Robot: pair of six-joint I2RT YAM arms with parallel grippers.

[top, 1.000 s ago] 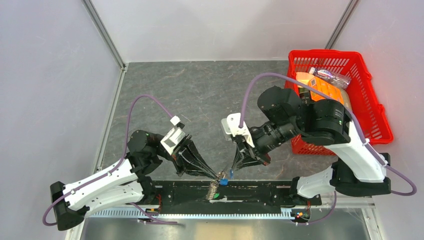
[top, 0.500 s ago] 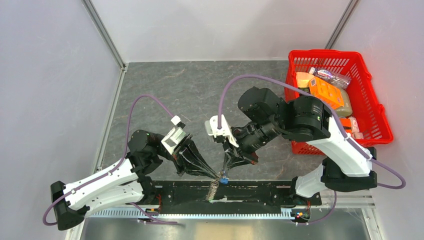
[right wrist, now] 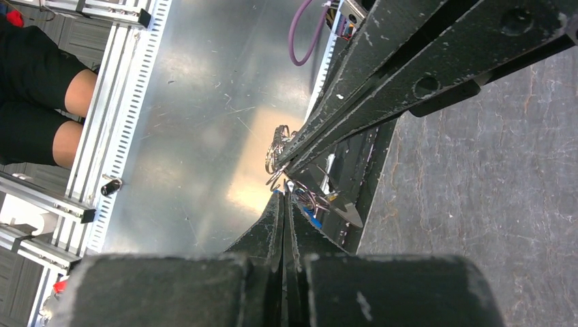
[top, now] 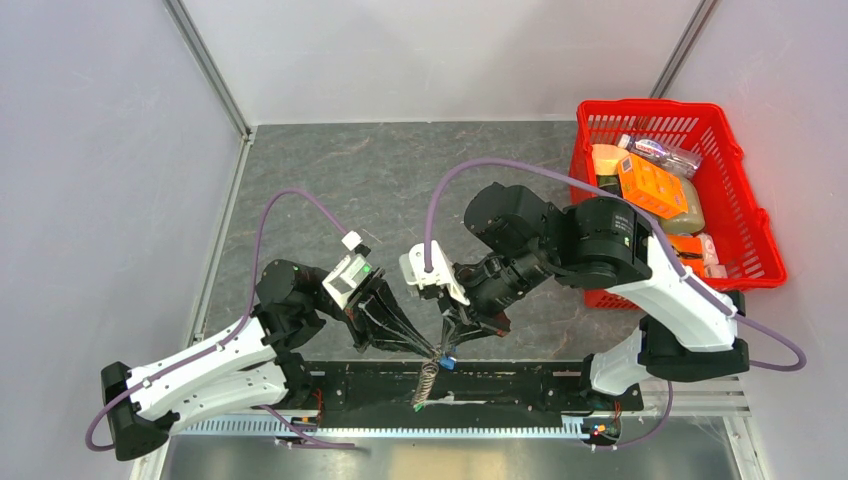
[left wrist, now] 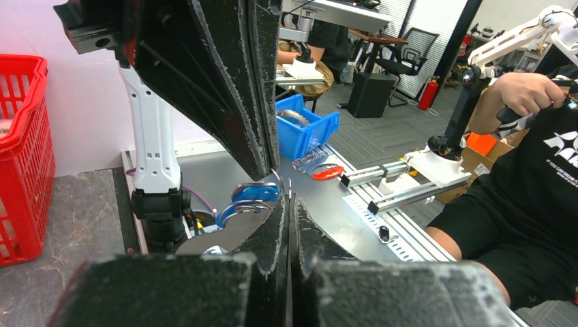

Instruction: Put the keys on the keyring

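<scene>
From above, the two arms met high over the near edge of the table (top: 350, 170), well apart from the red basket (top: 650, 102) at the far right. The left gripper (top: 432, 349) and the right gripper (top: 444, 343) had their tips almost touching. The keyring (top: 436, 353) sat right at that meeting point, with its twisted chain (top: 428, 377) hanging down over the black rail (top: 520, 385). A blue-capped key (top: 449, 362) showed just below the right gripper's tips. In the left wrist view, the left gripper (left wrist: 288, 204) had its fingers pressed together with only a hairline slit between them. The right gripper (left wrist: 267, 167) came down from above, also closed, to a point just over them. The blue-capped key (left wrist: 253, 193) lay just beside both tips, its silver blade angled down to the left. In the right wrist view, the right gripper (right wrist: 283, 204) was squeezed shut. What it pinched could not be told, since the contact point was hidden. The left gripper (right wrist: 290, 163) reached in from the upper right, closed, with the wire loop of the keyring (right wrist: 275, 153) at its very tip, apparently clamped there. The blue-capped key (right wrist: 312, 218) sat just right of the right gripper's fingers, near the rail.
</scene>
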